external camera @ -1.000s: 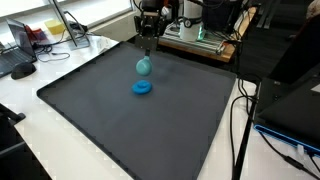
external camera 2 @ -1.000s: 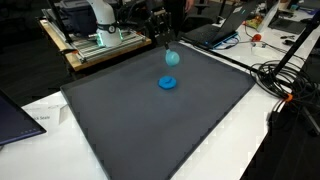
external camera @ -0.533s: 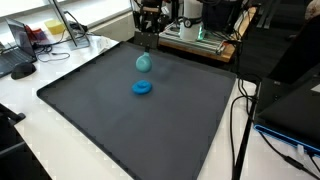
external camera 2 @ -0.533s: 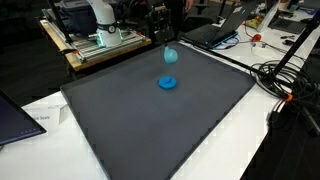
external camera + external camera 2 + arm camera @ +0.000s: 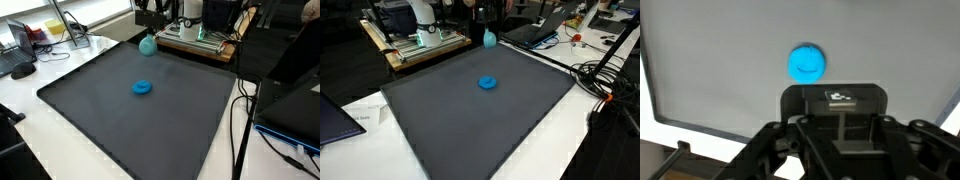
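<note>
Teal object (image 5: 148, 46) clamped in the gripper (image 5: 148, 36), gripper mostly cut off above, blue disc (image 5: 142, 87) on mat (image 5: 130, 135).

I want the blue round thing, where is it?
The blue disc lies flat on the dark mat, towards its far end in both exterior views, in front of the teal blob hanging in the air.

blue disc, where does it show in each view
Exterior view: blue disc slightly left of centre, on the mat's far half.
Exterior view: the disc at centre, slightly above the middle.
Wrist view: the disc upper centre.
Shared landmark: the dark mat beneath it.
</note>
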Robot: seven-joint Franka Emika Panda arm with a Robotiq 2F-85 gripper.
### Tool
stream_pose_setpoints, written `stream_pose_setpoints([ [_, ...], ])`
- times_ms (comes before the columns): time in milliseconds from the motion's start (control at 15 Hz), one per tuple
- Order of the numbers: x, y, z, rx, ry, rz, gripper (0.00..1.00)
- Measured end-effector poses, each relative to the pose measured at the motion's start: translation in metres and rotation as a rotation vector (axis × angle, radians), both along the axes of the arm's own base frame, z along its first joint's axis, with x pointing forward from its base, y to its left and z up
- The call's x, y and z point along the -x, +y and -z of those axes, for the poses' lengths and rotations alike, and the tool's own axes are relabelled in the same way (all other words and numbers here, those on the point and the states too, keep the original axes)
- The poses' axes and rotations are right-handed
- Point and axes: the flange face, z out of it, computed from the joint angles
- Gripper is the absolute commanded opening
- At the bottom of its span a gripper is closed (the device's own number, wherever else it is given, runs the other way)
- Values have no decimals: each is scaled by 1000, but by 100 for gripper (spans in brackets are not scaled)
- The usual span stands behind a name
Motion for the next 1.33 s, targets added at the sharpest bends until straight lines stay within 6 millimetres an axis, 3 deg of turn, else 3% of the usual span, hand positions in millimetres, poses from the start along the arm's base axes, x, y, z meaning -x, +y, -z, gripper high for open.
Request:
stream_pose_setpoints([
  [200, -21, 10, -8, 68, 78, -11, 22],
  [333, -41, 12, 0, 109, 134, -9, 22],
  [867, -117, 19, 83, 202, 379, -11, 22],
  [1333, -160, 22, 146, 236, 535, -6, 22],
])
